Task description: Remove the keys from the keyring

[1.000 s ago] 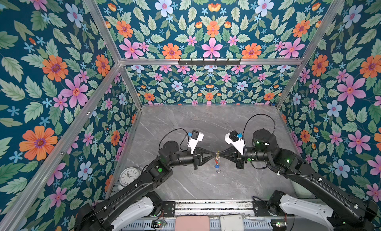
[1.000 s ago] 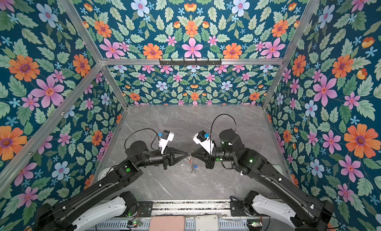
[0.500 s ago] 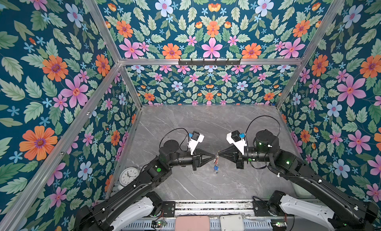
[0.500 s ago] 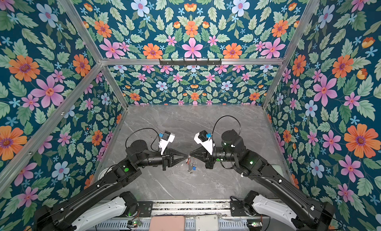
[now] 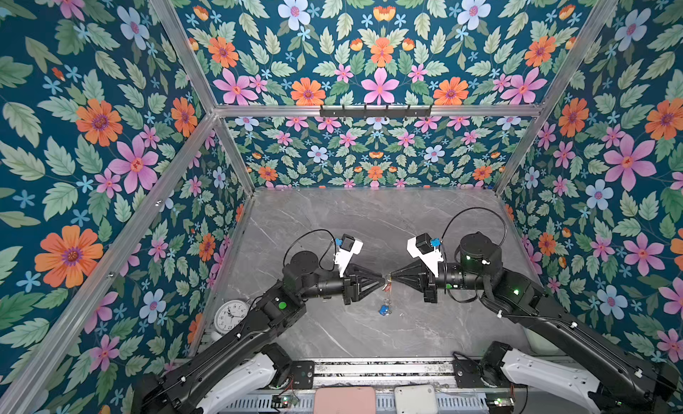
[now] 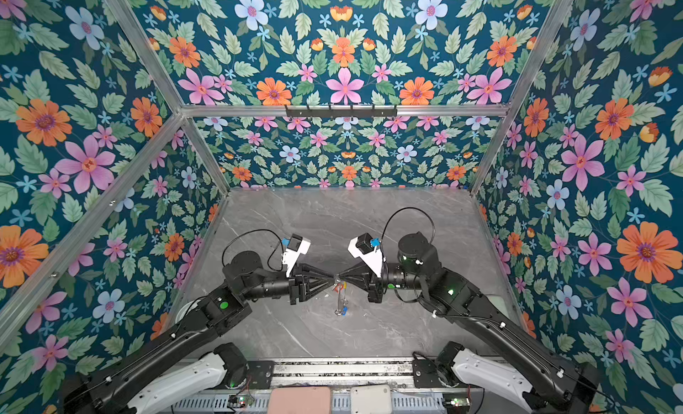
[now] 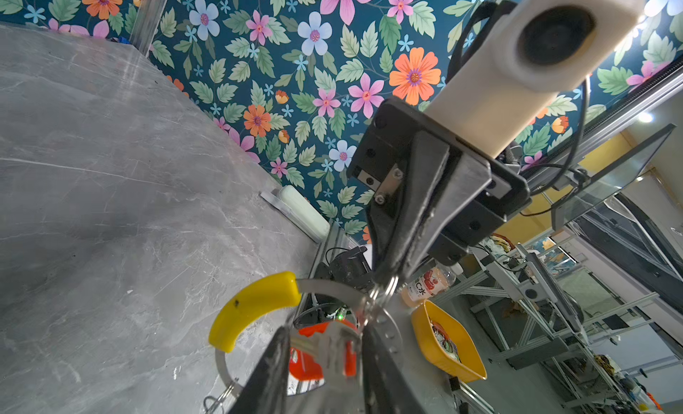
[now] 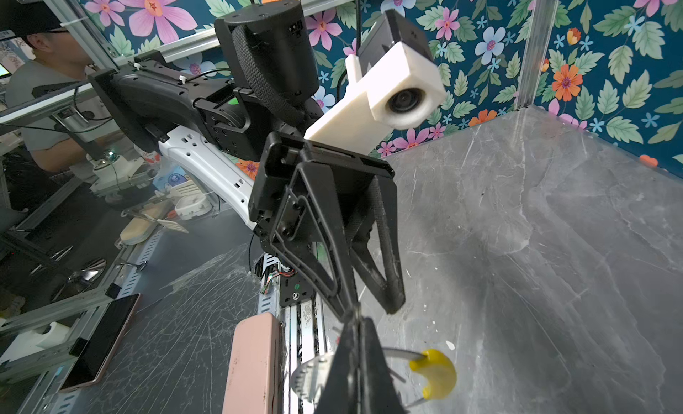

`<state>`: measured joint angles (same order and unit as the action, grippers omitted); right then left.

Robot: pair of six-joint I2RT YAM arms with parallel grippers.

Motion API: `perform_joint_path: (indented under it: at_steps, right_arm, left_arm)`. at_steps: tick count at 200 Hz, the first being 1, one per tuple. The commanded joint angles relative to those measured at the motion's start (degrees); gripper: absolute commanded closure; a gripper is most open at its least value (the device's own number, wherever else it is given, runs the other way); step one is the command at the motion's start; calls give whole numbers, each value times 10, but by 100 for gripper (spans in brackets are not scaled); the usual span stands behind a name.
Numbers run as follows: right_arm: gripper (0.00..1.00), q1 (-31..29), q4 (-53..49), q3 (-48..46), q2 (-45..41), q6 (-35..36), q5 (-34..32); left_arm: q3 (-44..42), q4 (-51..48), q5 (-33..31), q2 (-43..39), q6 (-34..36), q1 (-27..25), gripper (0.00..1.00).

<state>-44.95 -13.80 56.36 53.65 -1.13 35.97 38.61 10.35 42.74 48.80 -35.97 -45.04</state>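
Note:
The keyring point(image 7: 384, 329), a thin grey ring with a yellow arc point(image 7: 255, 312), hangs above the table's middle. My right gripper point(image 8: 356, 319) is shut on one of its small silver loops point(image 7: 386, 288). Tip to tip with it, my left gripper point(image 7: 325, 364) stands open, the blurred red-tagged key point(image 7: 308, 356) between its fingers point(image 7: 269, 375). In both top views the two grippers point(image 5: 380, 279) point(image 6: 342, 278) meet mid-table, with the red tag point(image 5: 386, 286) just under them and the blue-tagged key point(image 5: 383, 310) dangling lower. The right wrist view shows the yellow arc point(image 8: 434, 371) beside the shut jaws.
A small white clock point(image 5: 231, 316) lies at the table's front left corner. A pink device point(image 5: 343, 401) and a white box point(image 5: 415, 399) sit on the front rail. A white block point(image 7: 303, 216) rests against the right wall.
My left gripper, shut a second ago, has opened. The keys now hang a little lower under the meeting point. The right gripper has stayed shut.

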Motion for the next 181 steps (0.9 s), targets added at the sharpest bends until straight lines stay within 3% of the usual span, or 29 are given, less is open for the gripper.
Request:
perform_joint_path:
  at_steps: [1,41,72,123,181]
  right_arm:
    - [100,0,19,1,-1,-2,19]
    - [100,18,29,-4,-5,-10,68]
    - [100,25,43,-4,1,-22,95]
    - [100,30,86,-12,7,-49,106]
    - [100,30,117,-20,8,-67,84]
  left_arm:
    - [-2,-2,-16,-12,14,3,57]
    - [-14,15,-43,-49,68,3,51]
    - [-62,146,-29,-70,59,3,46]
    - [-88,300,-9,-21,20,2,45]
    - [-107,386,10,6,-23,1,64]
